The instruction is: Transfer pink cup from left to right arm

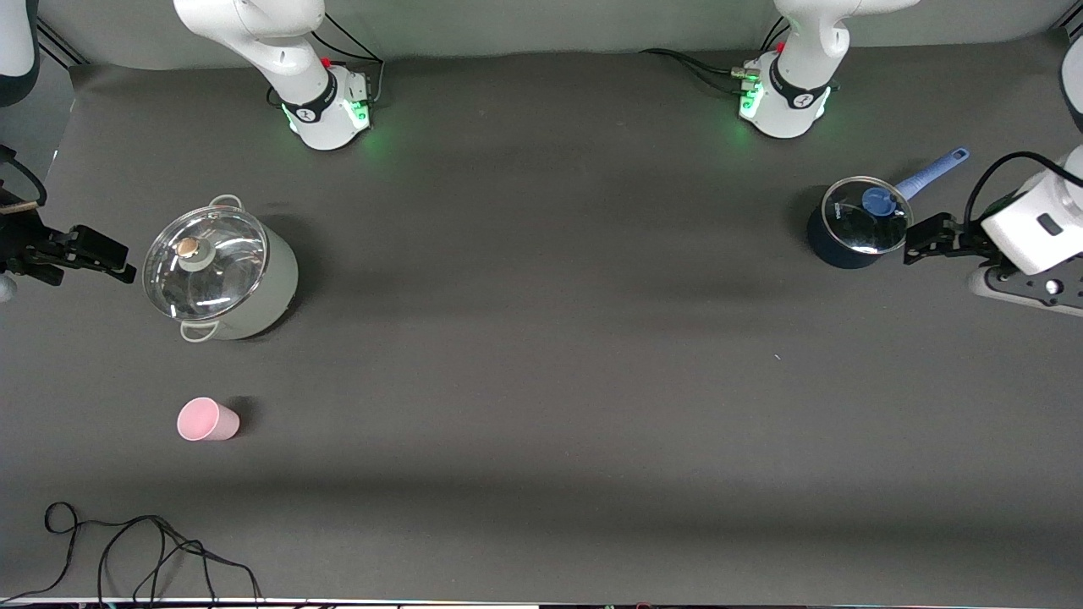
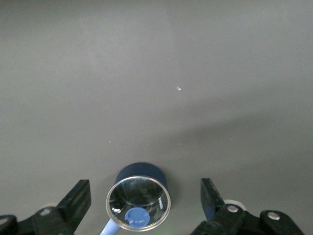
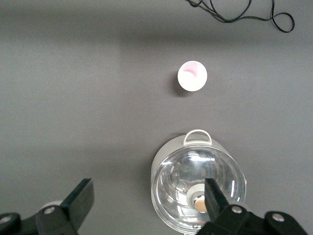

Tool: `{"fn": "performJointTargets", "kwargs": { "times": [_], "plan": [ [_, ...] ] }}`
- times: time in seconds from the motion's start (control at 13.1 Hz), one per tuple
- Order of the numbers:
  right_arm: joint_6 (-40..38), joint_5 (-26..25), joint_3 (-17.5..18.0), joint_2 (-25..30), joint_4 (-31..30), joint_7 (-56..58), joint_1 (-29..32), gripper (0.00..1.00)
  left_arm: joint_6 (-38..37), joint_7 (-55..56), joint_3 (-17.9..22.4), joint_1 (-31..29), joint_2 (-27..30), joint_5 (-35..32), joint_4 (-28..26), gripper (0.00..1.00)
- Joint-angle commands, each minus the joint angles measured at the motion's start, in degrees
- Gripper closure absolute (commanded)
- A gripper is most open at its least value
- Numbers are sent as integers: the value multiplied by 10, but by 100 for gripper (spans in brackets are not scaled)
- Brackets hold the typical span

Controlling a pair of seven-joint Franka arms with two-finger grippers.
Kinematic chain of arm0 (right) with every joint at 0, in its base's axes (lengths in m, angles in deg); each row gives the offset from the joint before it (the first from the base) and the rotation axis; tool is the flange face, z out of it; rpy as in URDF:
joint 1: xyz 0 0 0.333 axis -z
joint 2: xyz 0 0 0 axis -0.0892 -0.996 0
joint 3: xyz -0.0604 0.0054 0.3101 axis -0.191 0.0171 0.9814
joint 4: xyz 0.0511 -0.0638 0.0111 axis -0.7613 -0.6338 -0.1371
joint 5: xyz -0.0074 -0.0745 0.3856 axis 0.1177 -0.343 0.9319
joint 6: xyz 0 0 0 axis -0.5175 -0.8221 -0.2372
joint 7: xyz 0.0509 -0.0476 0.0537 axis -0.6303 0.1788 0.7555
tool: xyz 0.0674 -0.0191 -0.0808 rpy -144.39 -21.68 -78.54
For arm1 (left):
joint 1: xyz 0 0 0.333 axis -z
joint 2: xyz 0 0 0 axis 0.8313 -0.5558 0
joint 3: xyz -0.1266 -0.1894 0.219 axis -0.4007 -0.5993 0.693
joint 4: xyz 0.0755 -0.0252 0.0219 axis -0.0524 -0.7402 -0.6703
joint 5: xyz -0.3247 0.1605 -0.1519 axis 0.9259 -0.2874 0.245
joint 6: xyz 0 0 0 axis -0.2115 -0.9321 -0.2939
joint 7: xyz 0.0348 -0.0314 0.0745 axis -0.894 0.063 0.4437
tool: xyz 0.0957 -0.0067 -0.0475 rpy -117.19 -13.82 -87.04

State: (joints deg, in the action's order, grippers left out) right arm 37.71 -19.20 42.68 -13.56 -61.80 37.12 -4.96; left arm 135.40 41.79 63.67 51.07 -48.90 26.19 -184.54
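The pink cup [image 1: 207,420] stands upright on the dark table at the right arm's end, nearer to the front camera than the silver pot. It also shows in the right wrist view [image 3: 192,76], open end up. My right gripper [image 1: 118,258] [image 3: 146,196] is open and empty, up in the air beside the silver pot and well apart from the cup. My left gripper [image 1: 918,239] [image 2: 145,196] is open and empty, up beside the dark saucepan at the left arm's end. Neither gripper touches the cup.
A silver pot with a glass lid [image 1: 222,271] [image 3: 198,188] stands at the right arm's end. A dark saucepan with a blue handle and glass lid [image 1: 854,224] [image 2: 139,196] stands at the left arm's end. A black cable [image 1: 144,550] [image 3: 239,12] lies along the table's near edge.
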Motion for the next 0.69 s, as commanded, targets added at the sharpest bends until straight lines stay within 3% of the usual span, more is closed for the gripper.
{"fn": "performJointTargets", "kwargs": {
  "times": [0.0,0.38,0.61],
  "plan": [
    [-17,4,-4,12,-4,15,-3,0,15,-21,-4,-15,20,6,-25,0],
    [-39,7,-4,14,-3,10,-3,0,15,59,-4,7,22,-6,26,0],
    [-38,9,-4,13,-3,8,-3,0,-7,75,-11,9,15,-47,25,0]
  ]
}}
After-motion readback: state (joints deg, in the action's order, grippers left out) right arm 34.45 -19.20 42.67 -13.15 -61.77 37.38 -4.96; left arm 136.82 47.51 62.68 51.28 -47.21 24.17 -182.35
